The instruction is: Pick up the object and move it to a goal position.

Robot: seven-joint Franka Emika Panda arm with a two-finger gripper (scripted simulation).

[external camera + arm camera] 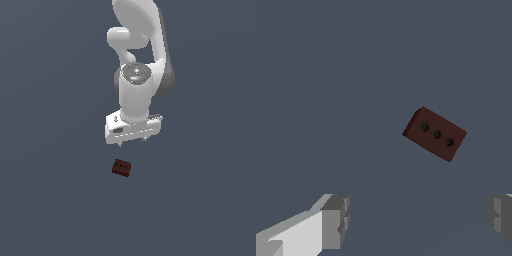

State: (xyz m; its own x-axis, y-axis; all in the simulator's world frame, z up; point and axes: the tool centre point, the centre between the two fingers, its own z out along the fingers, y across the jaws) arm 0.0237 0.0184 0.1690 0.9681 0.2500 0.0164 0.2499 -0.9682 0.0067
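Gripper (133, 141) hangs above the floor (50, 200), jaws spread wide w/ nothing between them; grey fingertips (336, 220) sit well apart in wrist view. Block (121, 168) lies on the floor, apart from the gripper, just below it in exterior view & slightly to that view's left. Block is turned at an angle; 3 dark round holes in a row on its top face.
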